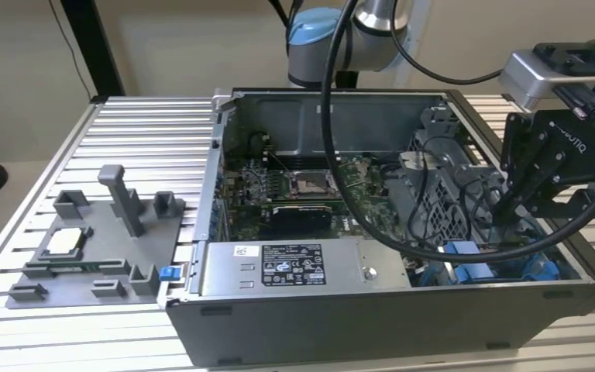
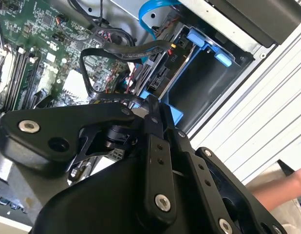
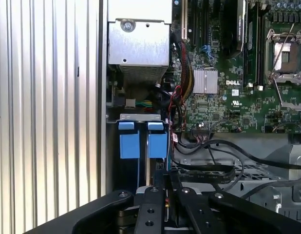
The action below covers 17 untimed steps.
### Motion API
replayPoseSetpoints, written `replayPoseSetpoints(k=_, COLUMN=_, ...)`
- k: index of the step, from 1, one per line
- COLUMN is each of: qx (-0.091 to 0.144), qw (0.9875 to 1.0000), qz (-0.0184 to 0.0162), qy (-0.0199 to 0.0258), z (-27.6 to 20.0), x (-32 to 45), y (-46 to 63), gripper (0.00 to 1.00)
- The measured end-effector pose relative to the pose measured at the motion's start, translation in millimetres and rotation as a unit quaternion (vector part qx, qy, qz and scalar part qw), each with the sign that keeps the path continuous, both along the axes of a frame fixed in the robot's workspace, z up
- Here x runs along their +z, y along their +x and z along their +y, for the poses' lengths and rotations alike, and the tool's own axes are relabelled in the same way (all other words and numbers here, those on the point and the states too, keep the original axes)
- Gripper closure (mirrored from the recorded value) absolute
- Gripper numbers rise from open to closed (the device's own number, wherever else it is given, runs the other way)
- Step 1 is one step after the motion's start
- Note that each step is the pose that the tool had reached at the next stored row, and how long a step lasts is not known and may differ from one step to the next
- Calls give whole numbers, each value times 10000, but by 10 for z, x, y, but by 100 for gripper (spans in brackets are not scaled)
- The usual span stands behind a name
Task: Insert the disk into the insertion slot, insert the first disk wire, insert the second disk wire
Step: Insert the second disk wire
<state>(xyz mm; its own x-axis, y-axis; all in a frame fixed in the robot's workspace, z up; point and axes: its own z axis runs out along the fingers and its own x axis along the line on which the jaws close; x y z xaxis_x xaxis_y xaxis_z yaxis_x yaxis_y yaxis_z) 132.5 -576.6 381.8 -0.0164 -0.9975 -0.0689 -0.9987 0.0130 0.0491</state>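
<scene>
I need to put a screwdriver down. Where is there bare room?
The ribbed table is bare behind the grey fixture block, beside the computer case. Inside the case it is crowded with cables, where the tool hangs.

Counts, one open PC case (image 1: 380, 325) on a slatted table (image 1: 132, 128)

One arm, one gripper (image 1: 510, 205); one power supply (image 1: 297, 267); one motherboard (image 3: 248, 97) with one CPU socket (image 3: 287, 56); two blue tabs (image 3: 129, 139) side by side in the first wrist view; one grey fixture (image 1: 96, 248) beside the case.
</scene>
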Motion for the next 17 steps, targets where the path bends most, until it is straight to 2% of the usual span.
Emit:
replayPoseSetpoints(k=7, qx=0, qw=10000, qz=0, qy=0, z=0, x=-3, y=0, gripper=100)
replayPoseSetpoints(k=17, qx=1, qw=10000, qz=-18, qy=-4, z=0, x=-132, y=10, gripper=100)
